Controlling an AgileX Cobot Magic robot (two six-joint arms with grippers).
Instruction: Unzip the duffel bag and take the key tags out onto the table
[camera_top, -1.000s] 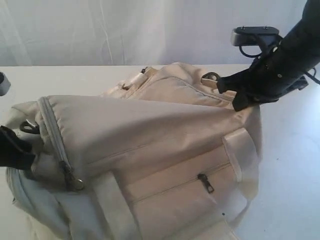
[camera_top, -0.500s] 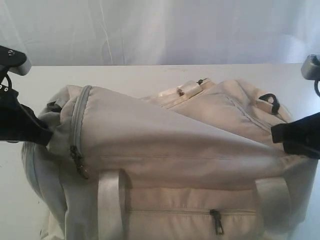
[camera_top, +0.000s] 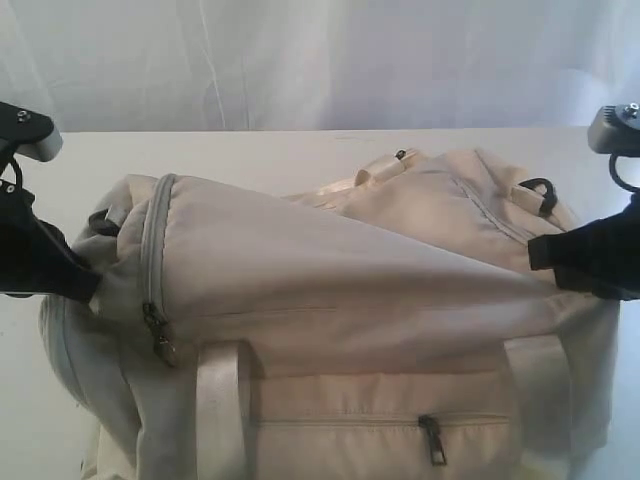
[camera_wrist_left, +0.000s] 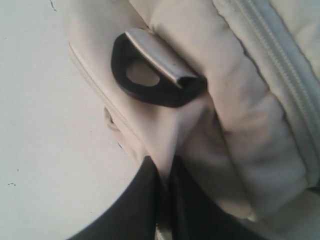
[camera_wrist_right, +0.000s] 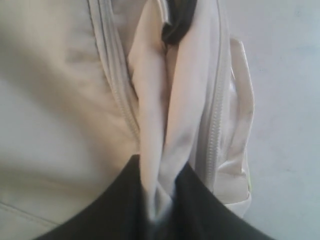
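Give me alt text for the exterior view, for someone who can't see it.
A cream-beige duffel bag lies on a white table, its visible zippers closed. The left gripper and right gripper each pinch its fabric at opposite ends. No key tags are visible.

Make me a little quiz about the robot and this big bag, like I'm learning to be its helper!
1. True or false: the left claw is pinching fabric of the duffel bag.
2. Pick one. The right claw is: A open above the bag; B shut on a fold of the bag; C out of sight.
3. Fill the gap: the bag lies on the white ____.

Key: 1 true. 2 B. 3 table.
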